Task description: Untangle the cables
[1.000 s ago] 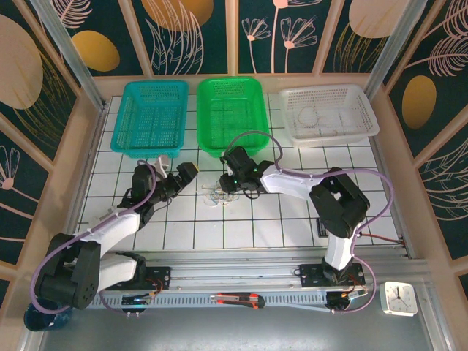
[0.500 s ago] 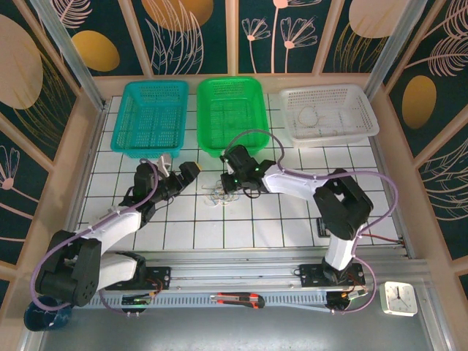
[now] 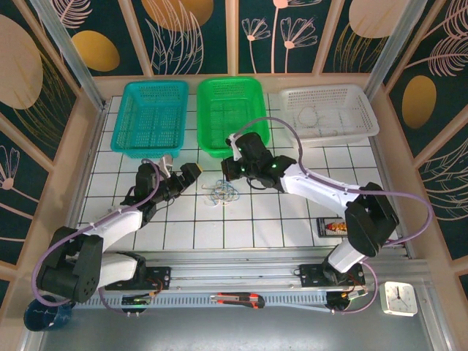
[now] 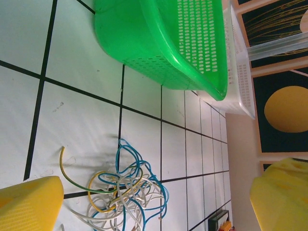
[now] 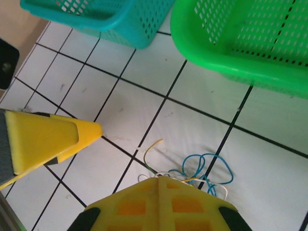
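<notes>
At nine o'clock of the tangle, our left gripper (image 3: pixel 180 167) keeps its fingers wide apart, unmoved. The cables (image 3: pixel 221 193) lie on the tiled table (image 3: pixel 219 227), at six o'clock of the green basket (image 4: pixel 144 38). At their one o'clock, our right gripper (image 5: pixel 159 180) has drawn back toward the basket. Its pads are now pressed together, and whether they pinch a strand we cannot tell.

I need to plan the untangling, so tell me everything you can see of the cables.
The cables are a small loose knot of very thin blue, white and yellow cords, looped through one another. It lies flat on the white tiled table, in front of the green basket. One yellow end sticks out free. The shut right gripper is well above the table; whether it pinches a strand cannot be told.
</notes>
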Tool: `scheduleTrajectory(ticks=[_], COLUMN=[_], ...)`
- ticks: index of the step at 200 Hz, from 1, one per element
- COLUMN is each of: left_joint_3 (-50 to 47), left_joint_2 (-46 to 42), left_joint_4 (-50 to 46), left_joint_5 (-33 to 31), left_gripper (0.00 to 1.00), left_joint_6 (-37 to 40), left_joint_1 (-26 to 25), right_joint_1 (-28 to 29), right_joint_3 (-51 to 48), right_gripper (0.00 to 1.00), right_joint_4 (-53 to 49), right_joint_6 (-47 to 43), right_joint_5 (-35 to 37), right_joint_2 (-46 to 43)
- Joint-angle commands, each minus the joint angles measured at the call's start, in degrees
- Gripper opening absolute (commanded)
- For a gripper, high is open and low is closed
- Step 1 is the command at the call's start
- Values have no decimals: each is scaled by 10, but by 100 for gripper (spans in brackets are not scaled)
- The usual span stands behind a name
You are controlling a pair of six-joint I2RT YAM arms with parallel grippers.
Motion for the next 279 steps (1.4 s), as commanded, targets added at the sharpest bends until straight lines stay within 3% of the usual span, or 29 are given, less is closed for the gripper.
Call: scheduleTrajectory(ticks=[1, 54, 162, 279], left_joint_3=[-3, -15, -20, -17], left_joint_2=[-1, -10, -24, -32], left_joint_4=[17, 21, 13, 8], left_joint_5=[-12, -23, -40, -42], left_gripper=[99, 99, 99, 99], left_joint_6=[5, -2, -4, -5], left_joint_1=[-3, -3, -3, -3], right_joint_1=[27, 69, 133, 129], right_joint_3=[1, 3, -16, 27], right_gripper=[8, 30, 28, 31], right_joint_4=[-10, -27, -37, -36], right_joint_6=[-4, 0, 34, 29], right_joint_5=[-1, 26, 52, 122], right_joint_2=[28, 61, 88, 142])
